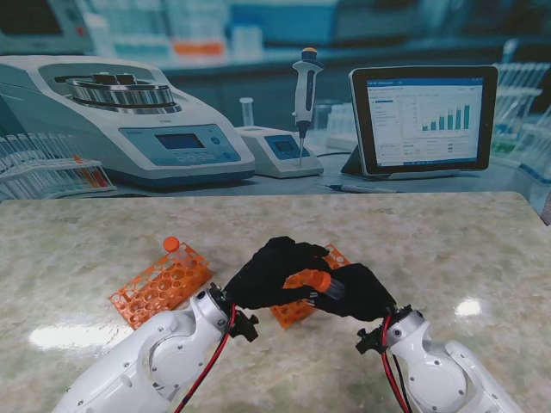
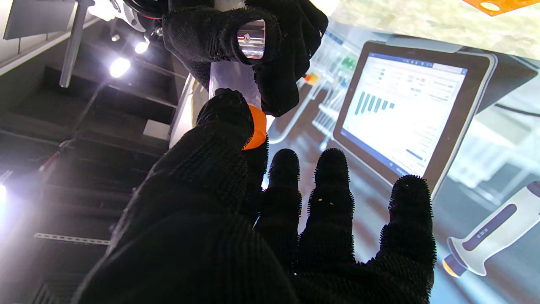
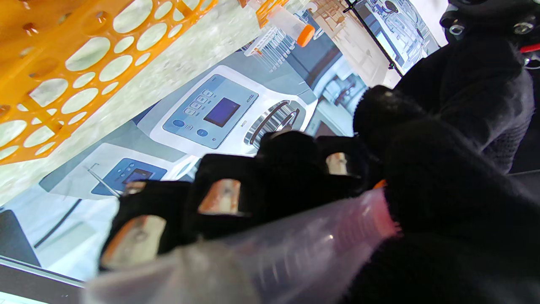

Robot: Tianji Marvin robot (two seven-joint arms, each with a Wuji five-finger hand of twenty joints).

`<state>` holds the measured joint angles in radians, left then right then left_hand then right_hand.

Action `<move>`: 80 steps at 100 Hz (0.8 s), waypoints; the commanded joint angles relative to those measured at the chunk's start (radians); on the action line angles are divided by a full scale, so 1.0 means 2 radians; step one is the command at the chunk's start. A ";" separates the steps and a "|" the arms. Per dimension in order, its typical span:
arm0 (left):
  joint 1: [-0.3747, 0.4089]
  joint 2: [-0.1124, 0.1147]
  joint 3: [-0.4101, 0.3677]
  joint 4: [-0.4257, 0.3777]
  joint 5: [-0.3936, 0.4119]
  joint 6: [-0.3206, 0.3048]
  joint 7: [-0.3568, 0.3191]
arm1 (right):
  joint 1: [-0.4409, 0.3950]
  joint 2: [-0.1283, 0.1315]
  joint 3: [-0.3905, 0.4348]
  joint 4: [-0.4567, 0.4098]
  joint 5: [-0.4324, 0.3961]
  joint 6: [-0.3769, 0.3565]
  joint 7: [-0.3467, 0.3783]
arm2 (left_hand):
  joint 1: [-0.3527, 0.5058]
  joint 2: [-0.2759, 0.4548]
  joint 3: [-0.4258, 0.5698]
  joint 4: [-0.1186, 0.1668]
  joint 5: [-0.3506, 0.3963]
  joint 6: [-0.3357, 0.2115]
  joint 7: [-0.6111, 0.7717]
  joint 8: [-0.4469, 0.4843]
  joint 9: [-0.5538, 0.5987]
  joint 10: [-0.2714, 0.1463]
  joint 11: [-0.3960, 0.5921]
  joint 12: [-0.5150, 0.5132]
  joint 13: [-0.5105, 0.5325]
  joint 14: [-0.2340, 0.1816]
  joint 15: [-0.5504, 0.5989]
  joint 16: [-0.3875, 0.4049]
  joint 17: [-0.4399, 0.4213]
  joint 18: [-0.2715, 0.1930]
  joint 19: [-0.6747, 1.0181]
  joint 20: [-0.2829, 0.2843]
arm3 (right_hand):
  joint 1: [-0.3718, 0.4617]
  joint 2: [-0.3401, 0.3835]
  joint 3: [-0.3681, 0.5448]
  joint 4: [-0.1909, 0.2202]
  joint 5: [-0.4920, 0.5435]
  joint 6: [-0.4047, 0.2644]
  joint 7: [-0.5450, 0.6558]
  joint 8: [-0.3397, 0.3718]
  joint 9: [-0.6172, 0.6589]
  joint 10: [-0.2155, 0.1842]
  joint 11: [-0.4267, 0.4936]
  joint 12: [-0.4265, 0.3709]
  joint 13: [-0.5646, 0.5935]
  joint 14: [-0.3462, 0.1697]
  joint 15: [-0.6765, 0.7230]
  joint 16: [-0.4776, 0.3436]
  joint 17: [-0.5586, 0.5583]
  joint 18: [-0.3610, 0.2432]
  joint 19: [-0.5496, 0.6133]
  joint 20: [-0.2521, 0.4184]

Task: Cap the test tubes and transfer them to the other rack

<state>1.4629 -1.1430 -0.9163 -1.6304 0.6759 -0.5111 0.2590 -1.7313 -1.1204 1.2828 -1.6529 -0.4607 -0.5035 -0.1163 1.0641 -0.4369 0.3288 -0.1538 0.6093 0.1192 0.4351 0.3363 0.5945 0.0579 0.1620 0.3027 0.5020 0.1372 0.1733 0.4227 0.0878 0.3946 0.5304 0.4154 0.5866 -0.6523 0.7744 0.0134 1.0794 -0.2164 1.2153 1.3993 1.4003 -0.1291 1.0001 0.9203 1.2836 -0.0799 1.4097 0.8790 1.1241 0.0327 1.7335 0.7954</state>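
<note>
Both black-gloved hands meet over the table's middle. My right hand (image 1: 363,294) is shut on a clear test tube (image 3: 303,245), its fingers (image 3: 219,196) wrapped round the barrel (image 2: 236,76). An orange cap (image 1: 320,281) sits on the tube's end, and my left hand (image 1: 274,270) pinches it between thumb (image 2: 225,120) and forefinger; its other fingers (image 2: 333,185) are spread. The cap (image 2: 256,126) shows as an orange edge beside the thumb. An orange rack (image 1: 297,310) lies under the hands. A second orange rack (image 1: 159,286) to the left holds one capped tube (image 1: 171,244).
A printed lab backdrop with a centrifuge (image 1: 129,120), a pipette (image 1: 305,90) and a tablet (image 1: 422,120) stands along the table's far edge. The marble table top (image 1: 448,249) stretches to the right of the hands. The right wrist view shows the rack's holes (image 3: 63,63) close by.
</note>
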 commanded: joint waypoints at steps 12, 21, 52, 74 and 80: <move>-0.002 0.000 0.000 0.002 0.003 -0.003 -0.006 | -0.003 -0.002 -0.005 -0.007 0.000 -0.002 0.003 | 0.113 0.041 0.188 0.044 0.020 -0.184 0.038 0.001 -0.019 -0.019 -0.009 -0.015 -0.017 -0.006 -0.008 -0.010 -0.013 -0.005 0.001 -0.011 | 0.023 0.007 -0.003 -0.011 0.010 -0.025 0.026 0.011 0.020 -0.002 -0.001 0.008 0.019 -0.043 0.100 0.036 0.038 -0.041 0.136 0.015; -0.002 0.001 -0.003 0.000 0.004 -0.004 -0.009 | -0.002 -0.002 -0.005 -0.007 0.000 -0.002 0.004 | 0.113 0.040 0.206 0.039 0.017 -0.184 0.036 -0.001 -0.022 -0.020 -0.009 -0.016 -0.020 -0.007 -0.009 -0.011 -0.014 -0.006 -0.001 -0.010 | 0.023 0.007 -0.004 -0.011 0.010 -0.025 0.026 0.011 0.020 -0.002 -0.001 0.008 0.019 -0.043 0.100 0.036 0.038 -0.042 0.136 0.015; -0.006 0.002 -0.003 -0.001 -0.003 -0.007 -0.022 | -0.002 -0.002 -0.005 -0.006 0.001 -0.001 0.007 | 0.113 0.036 0.234 0.033 0.004 -0.183 0.028 -0.006 -0.027 -0.020 -0.010 -0.017 -0.026 -0.006 -0.011 -0.012 -0.017 -0.006 -0.008 -0.010 | 0.023 0.008 -0.004 -0.011 0.009 -0.026 0.026 0.011 0.020 -0.002 -0.001 0.009 0.019 -0.043 0.100 0.036 0.038 -0.042 0.136 0.015; -0.009 0.002 -0.002 -0.001 -0.007 -0.005 -0.023 | -0.001 -0.001 -0.005 -0.006 0.003 0.000 0.008 | 0.113 0.044 0.219 0.033 -0.013 -0.171 0.016 -0.012 -0.031 -0.019 -0.012 -0.018 -0.028 -0.007 -0.011 -0.011 -0.018 -0.007 -0.010 -0.008 | 0.023 0.007 -0.005 -0.012 0.009 -0.026 0.026 0.011 0.020 -0.002 -0.001 0.009 0.019 -0.043 0.100 0.036 0.038 -0.041 0.136 0.015; -0.009 0.002 -0.004 -0.002 -0.006 -0.003 -0.023 | -0.001 -0.001 -0.005 -0.006 0.003 -0.001 0.008 | 0.113 0.047 0.211 0.033 -0.015 -0.164 0.010 -0.015 -0.033 -0.017 -0.013 -0.018 -0.030 -0.007 -0.011 -0.011 -0.019 -0.008 -0.011 -0.008 | 0.023 0.007 -0.005 -0.012 0.009 -0.026 0.026 0.011 0.020 -0.002 -0.001 0.009 0.019 -0.043 0.100 0.036 0.038 -0.041 0.136 0.015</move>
<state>1.4471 -1.1394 -0.9205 -1.6287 0.6616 -0.5212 0.2157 -1.7293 -1.1206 1.2752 -1.6598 -0.4586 -0.5054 -0.1032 1.2083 -0.3757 0.7389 -0.1196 0.5989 -0.1924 0.4655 0.3232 0.5720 0.0564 0.1517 0.2949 0.4789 0.1372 0.1725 0.4123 0.0677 0.3931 0.5305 0.4154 0.5866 -0.6523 0.7734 0.0132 1.0801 -0.2219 1.2152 1.3981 1.4003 -0.1291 1.0001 0.9204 1.2836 -0.0798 1.4107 0.8790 1.1241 0.0328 1.7338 0.7954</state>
